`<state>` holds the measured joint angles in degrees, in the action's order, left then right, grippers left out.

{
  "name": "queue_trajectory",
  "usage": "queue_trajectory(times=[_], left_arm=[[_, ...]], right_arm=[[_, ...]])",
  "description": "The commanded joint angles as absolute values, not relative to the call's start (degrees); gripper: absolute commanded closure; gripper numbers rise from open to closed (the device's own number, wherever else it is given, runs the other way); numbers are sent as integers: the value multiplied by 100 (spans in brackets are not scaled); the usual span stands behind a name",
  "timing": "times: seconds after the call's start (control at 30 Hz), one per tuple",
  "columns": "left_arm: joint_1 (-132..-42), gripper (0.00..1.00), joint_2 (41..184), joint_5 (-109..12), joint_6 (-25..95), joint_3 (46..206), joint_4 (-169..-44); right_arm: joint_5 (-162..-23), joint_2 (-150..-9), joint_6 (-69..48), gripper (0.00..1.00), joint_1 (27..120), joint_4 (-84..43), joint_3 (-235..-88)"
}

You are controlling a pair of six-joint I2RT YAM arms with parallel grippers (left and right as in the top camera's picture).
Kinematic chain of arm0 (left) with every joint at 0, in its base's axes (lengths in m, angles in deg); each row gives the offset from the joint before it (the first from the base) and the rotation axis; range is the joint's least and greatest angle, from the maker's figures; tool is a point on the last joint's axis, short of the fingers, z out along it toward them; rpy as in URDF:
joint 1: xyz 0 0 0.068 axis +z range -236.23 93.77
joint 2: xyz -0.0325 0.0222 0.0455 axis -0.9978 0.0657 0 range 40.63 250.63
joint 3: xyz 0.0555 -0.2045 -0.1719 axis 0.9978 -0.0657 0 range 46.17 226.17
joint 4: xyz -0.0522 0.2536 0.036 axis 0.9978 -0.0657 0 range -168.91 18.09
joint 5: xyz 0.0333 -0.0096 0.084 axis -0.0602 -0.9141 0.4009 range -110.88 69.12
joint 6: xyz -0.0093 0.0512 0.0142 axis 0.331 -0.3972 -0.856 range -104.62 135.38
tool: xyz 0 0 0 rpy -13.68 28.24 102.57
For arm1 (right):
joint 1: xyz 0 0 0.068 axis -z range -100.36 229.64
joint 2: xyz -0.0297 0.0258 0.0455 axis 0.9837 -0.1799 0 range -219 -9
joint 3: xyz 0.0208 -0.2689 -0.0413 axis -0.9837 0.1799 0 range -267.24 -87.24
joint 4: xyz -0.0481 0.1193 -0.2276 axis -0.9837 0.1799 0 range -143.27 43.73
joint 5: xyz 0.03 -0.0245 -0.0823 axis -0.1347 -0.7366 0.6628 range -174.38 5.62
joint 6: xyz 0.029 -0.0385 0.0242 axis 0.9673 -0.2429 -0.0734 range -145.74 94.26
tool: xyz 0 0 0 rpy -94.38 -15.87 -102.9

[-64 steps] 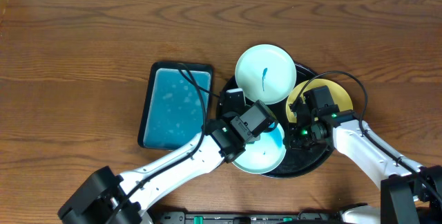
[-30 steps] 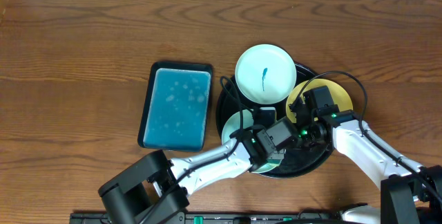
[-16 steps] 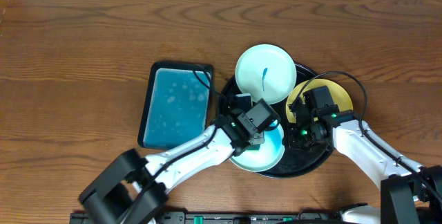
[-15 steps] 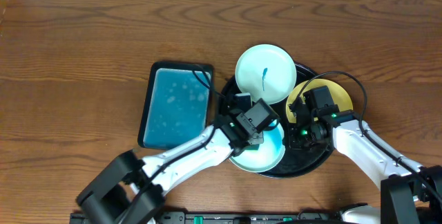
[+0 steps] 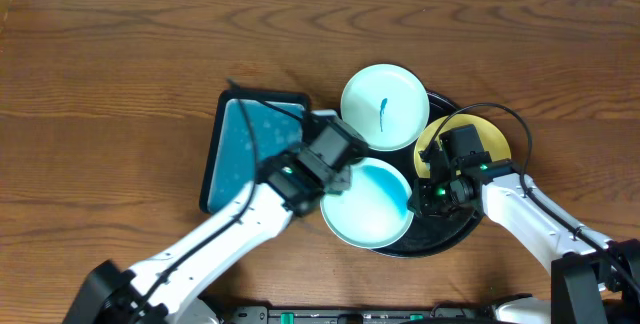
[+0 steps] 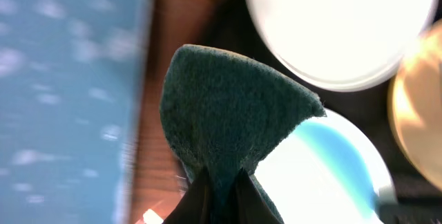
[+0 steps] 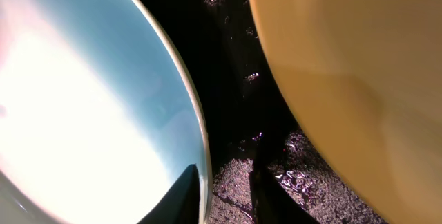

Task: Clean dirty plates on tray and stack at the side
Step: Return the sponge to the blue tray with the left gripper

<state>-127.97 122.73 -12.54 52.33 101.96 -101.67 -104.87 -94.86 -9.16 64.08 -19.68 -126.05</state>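
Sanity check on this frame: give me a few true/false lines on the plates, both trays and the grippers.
1. The left gripper is pinching a green cloth. True.
2. The three plates sit in one stack. False: the white plate, the pale blue plate and the yellow plate lie spread out on the black tray.
3. A plate lies on the teal tray. False: no plate is on it.
4. The right gripper is at the pale blue plate's rim. True.
5. The white plate carries a blue mark. True.
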Motion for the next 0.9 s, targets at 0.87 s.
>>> queue_trajectory(times=[0.87], left_arm=[[-10268, 92, 13578, -994, 4280, 10098, -10744]], right_arm=[[-10554, -9539, -752, 99, 6078, -2143, -12561]])
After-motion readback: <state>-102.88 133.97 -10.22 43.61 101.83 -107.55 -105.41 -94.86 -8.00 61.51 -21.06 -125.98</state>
